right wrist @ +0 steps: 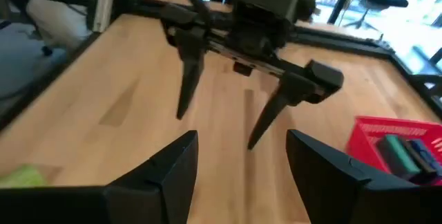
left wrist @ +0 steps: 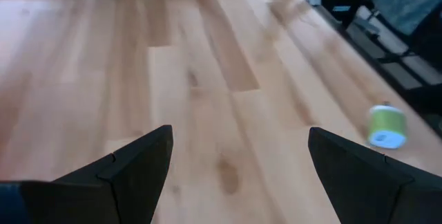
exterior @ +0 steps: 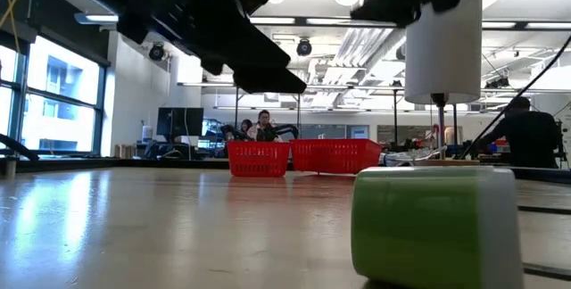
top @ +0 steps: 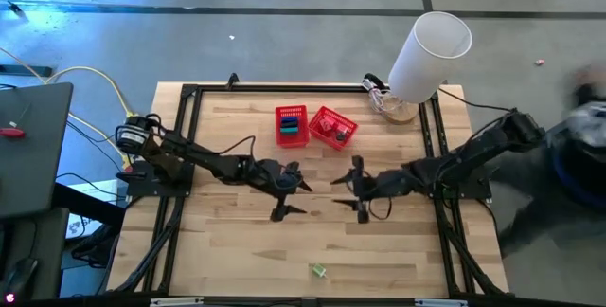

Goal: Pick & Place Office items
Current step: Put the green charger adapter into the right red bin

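Note:
A small green office item (top: 317,270) lies alone on the wood near the table's front edge. It fills the low view's foreground (exterior: 433,222) and shows in the left wrist view (left wrist: 387,126). Other small items lie in two red mesh baskets (top: 292,125) (top: 332,127) at the far middle. My left gripper (top: 301,198) (left wrist: 238,148) and my right gripper (top: 339,193) (right wrist: 242,148) hover open at mid-table. They face each other a short way apart, with nothing between their fingers. The right wrist view shows the left gripper (right wrist: 242,106) straight ahead.
A big white cylinder (top: 431,56) stands at the table's far right corner, by a small clutter of things. A black frame (top: 189,136) borders the table. Bare wood lies between the grippers and the green item. People sit in the room behind (exterior: 263,127).

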Controlling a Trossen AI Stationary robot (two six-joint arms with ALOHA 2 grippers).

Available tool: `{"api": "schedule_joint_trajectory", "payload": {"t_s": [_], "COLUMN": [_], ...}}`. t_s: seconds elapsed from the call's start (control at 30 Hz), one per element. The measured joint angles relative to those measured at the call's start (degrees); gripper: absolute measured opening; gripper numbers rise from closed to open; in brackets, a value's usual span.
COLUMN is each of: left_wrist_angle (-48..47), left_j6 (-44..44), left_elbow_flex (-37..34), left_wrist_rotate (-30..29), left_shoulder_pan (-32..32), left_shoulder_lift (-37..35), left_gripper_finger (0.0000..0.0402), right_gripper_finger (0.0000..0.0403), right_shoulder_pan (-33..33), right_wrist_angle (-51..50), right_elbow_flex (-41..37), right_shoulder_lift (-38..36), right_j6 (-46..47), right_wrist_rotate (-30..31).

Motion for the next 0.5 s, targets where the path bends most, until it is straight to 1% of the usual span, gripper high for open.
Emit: {"api": "schedule_joint_trajectory", "payload": {"t_s": [0.1,0.17,0.23,0.33,0.37,0.43,0.5], "left_wrist_angle": [-0.07,-0.25,-0.57,-0.49,-0.53,-0.56,-0.55], "left_j6": [-1.73,-1.7,-1.11,-0.76,-1.27,-2.74,-4.19], "left_elbow_flex": [0.0,0.0,0.0,0.0,0.0,0.0,0.0], "left_wrist_rotate": [0.09,0.07,0.07,-0.43,-1.0,-2.27,-3.7], "left_shoulder_pan": [-2.08,-3.77,-5.63,-8.64,-9.64,-11.56,-13.54], "left_shoulder_lift": [0.0,0.0,0.0,0.0,0.0,0.0,0.0], "left_gripper_finger": [0.0331,0.0331,0.0331,0.0331,0.0331,0.0331,0.0331], "right_gripper_finger": [0.0208,0.0208,0.0208,0.0208,0.0208,0.0208,0.0208], "right_shoulder_pan": [2.97,4.42,5.22,6.82,7.31,8.34,9.5], "right_wrist_angle": [-8.55,-10.78,-9.32,-10.07,-9.65,-9.06,-8.75], "right_elbow_flex": [4.78,6.57,7.41,7.06,7.1,7.22,7.22], "right_shoulder_lift": [1.35,1.97,2.71,3.08,3.32,3.56,3.66], "right_j6": [4.73,9.05,12.26,13.14,13.12,13.11,13.07], "right_wrist_rotate": [1.93,0.88,-3.19,-10.45,-11.62,-11.56,-8.68]}}
